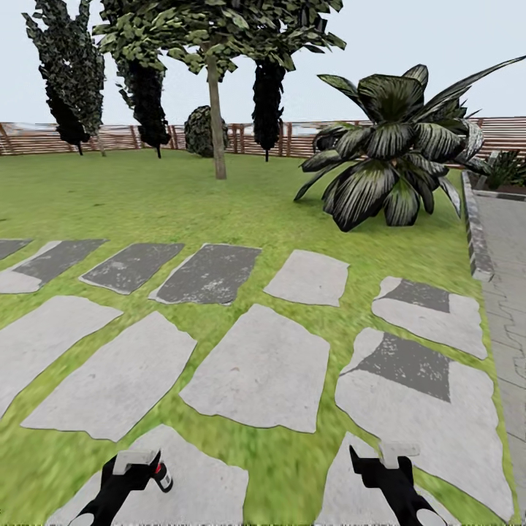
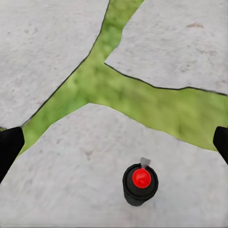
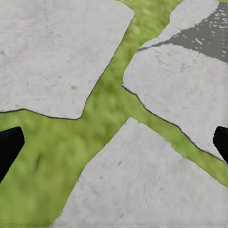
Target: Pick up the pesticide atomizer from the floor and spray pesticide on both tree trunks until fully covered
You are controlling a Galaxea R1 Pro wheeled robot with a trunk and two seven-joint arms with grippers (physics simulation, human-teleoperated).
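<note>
The atomizer (image 2: pixel 140 184), a black can with a red cap, stands upright on a grey paving slab (image 2: pixel 71 180), below the left gripper (image 2: pixel 114 142) and between its wide-spread fingers (image 2: pixel 9 148), nearer one of them, untouched. In the head view it sits just beside that gripper (image 1: pixel 135 467). The right gripper (image 3: pixel 114 142) hangs wide open and empty over slabs and grass (image 3: pixel 42 166). A tree (image 1: pixel 215 124) stands far off across the lawn, before the fence (image 1: pixel 117 136).

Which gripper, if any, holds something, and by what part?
Neither. Both grippers, left and right, have open jaws; the atomizer stands free on a paving stone.
</note>
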